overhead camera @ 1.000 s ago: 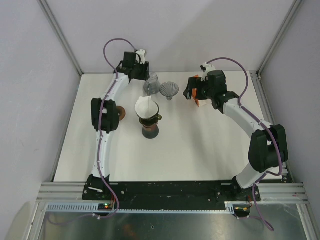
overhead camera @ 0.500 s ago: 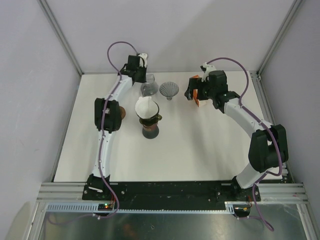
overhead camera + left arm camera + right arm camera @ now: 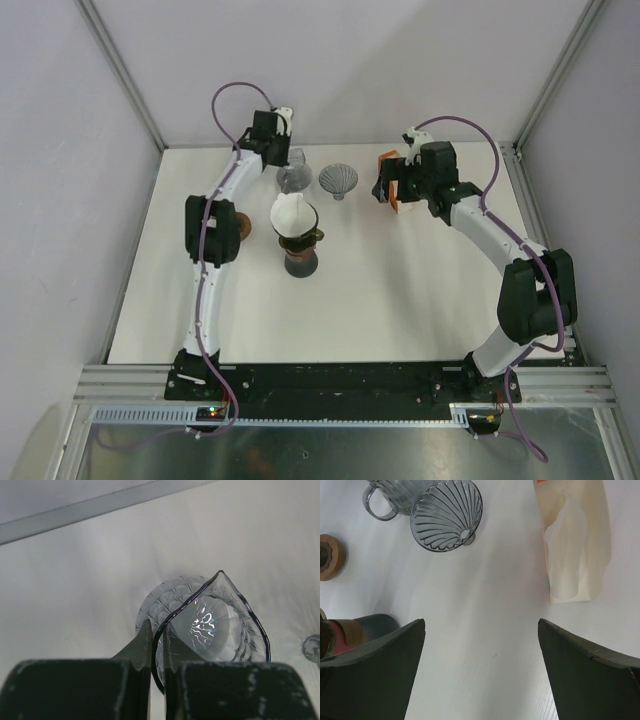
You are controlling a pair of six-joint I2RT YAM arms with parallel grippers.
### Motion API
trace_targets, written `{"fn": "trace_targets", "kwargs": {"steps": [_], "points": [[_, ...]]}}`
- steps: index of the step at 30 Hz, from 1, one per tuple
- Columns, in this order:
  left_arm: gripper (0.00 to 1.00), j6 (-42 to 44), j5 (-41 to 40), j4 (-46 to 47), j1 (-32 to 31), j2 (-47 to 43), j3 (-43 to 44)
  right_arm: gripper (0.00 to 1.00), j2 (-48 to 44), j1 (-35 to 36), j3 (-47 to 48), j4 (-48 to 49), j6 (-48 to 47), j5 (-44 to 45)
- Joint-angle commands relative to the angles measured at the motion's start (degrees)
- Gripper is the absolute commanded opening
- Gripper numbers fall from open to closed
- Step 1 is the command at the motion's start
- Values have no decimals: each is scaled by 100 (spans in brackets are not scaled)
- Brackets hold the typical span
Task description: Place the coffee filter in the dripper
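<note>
A white paper coffee filter (image 3: 289,211) stands as a cone in a dark holder on a brown-red base (image 3: 299,262), mid-table. A ribbed glass dripper (image 3: 338,179) (image 3: 446,514) stands empty behind it, with nothing in it. Left of that dripper is a clear glass jug (image 3: 296,178) (image 3: 210,625). My left gripper (image 3: 283,158) (image 3: 156,630) is shut on the jug's near rim, one finger inside and one outside. My right gripper (image 3: 391,187) (image 3: 481,622) hangs wide open over bare table right of the dripper, holding nothing.
A pack of white paper filters (image 3: 575,545) lies just right of and beyond my right gripper. A brown disc (image 3: 241,226) (image 3: 329,557) lies beside the left arm. The back wall and frame posts stand close behind the jug.
My left gripper's jaws have closed onto the glass jug's rim. The right gripper has barely moved and stays open. The filter cone has not moved.
</note>
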Motion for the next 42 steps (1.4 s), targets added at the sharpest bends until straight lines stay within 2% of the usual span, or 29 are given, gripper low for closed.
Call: {"fn": "trace_targets", "kwargs": {"steps": [1, 14, 20, 27, 31, 35, 42], "points": [[0, 252, -180, 12, 96, -962, -128, 99, -306, -20, 122, 2, -77, -102], [0, 240, -228, 10, 198, -2389, -647, 99, -718, 180, 122, -89, -54, -295], [0, 275, -335, 12, -12, -3065, -1049, 99, -1041, 210, 106, -398, -106, -171], [0, 307, -549, 8, -209, -3624, -1008, 99, -1499, 173, -147, -544, -138, 48], [0, 423, -556, 13, -467, -3956, -1026, 99, -1794, -59, -362, -504, 90, 330], [0, 603, -753, 11, -861, -4293, -1037, 99, -2050, -553, -624, -414, 445, 139], [0, 1175, -1287, 7, -1981, -4902, -1327, 99, -2388, -969, -859, -439, 459, -120]]}}
